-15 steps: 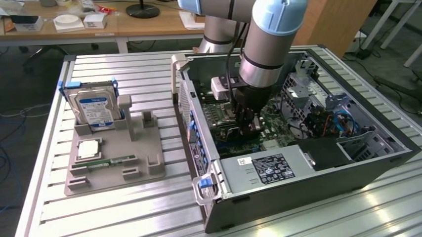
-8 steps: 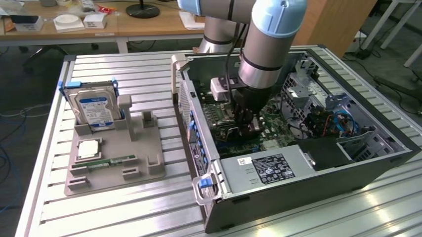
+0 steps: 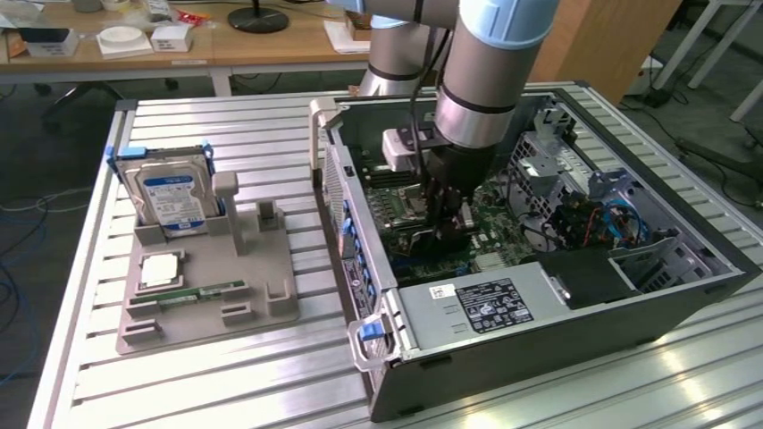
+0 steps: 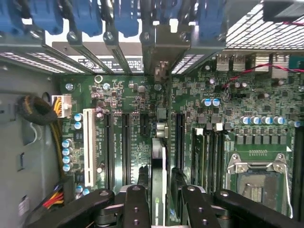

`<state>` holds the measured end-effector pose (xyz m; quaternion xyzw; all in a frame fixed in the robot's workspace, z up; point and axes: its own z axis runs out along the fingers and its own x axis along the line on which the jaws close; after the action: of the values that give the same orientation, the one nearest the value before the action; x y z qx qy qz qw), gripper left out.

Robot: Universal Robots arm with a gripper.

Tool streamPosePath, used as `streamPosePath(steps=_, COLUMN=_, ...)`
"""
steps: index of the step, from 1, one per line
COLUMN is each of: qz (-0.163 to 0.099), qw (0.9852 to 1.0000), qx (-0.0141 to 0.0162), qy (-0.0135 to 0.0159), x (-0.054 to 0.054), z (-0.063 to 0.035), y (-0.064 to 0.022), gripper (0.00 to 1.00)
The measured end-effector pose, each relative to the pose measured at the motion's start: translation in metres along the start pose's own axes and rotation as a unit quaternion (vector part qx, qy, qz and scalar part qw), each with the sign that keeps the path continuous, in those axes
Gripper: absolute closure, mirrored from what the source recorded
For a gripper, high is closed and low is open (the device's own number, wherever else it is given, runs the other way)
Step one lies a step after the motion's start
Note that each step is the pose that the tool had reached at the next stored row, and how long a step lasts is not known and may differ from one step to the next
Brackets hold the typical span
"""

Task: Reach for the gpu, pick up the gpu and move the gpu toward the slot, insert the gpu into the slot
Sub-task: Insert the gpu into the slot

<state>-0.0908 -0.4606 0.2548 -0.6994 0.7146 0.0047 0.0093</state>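
1. In the wrist view, the gripper (image 4: 161, 197) straddles the gpu (image 4: 158, 164), seen edge-on, fingers (image 4: 137, 204) apart on either side; whether they grasp or have released it I cannot tell.
2. The card stands upright, seemingly in the slot (image 4: 159, 142), with empty connectors close beside it.
3. Farther off, the computer case (image 3: 573, 331) walls hem the arm in at the exterior frame's centre.

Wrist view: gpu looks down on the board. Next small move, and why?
Probably a short press straight down to confirm seating: the gpu stands edge-on on the motherboard, its bracket at the rear wall, the gripper straddling it.
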Motion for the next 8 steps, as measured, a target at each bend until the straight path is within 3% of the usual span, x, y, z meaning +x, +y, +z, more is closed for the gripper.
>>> streamPosePath(steps=8, qz=0.0, qw=1.0, qx=0.0039, qy=-0.0001, x=0.0, z=-0.0175, y=-0.0001, gripper=0.67)
